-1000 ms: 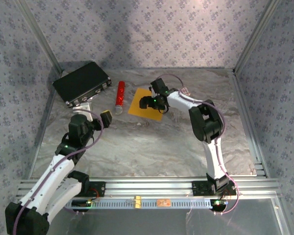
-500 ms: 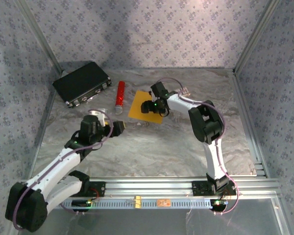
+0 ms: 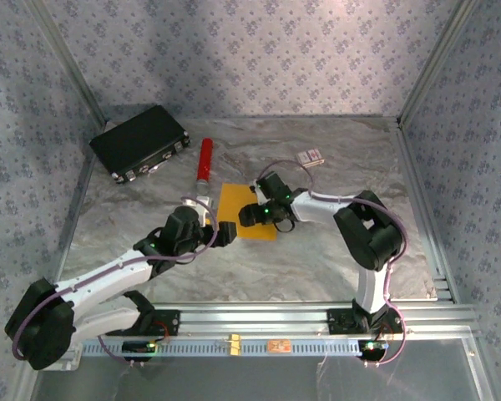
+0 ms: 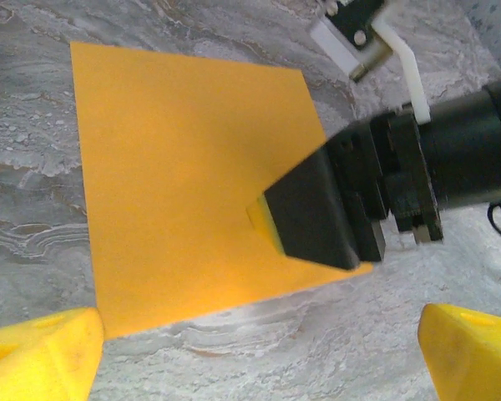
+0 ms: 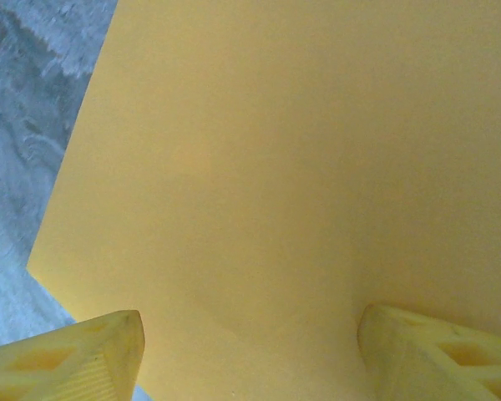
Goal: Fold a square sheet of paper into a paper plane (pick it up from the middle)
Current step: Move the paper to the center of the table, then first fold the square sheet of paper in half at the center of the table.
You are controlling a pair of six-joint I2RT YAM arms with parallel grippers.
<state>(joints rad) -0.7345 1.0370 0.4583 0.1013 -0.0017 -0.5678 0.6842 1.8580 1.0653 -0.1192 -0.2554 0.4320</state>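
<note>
The right gripper [image 3: 251, 216] has its jaws spread and its tips down on the square sheet of paper [image 3: 239, 203]. The sheet lies flat and unfolded on the marble table [image 3: 317, 251], near the middle. The left gripper [image 3: 226, 232] is also spread wide and holds nothing. It is raised well above the table, just off the sheet's near edge.

In the left wrist view, that near edge runs across between the two yellow fingertips [image 4: 42, 355], with one corner just beside the left fingertip. The sheet's far and left edges lie free on bare marble. The right gripper's black finger, with its yellow pad, sits on the sheet toward the right end of the near edge.

The right wrist view adds that one of its fingers [image 5: 71, 351] sits at the sheet's edge beside a corner, partly over marble. The other finger stands well onto the paper.

From above, bare table opens to the right of the sheet and on the near side toward the arm bases. A red cylinder [image 3: 205, 159] lies near the sheet's far-left corner, apart from it. A black case [image 3: 139, 142] sits at the table's far left. A small white-and-red box [image 3: 310, 156] lies well beyond the right arm.
</note>
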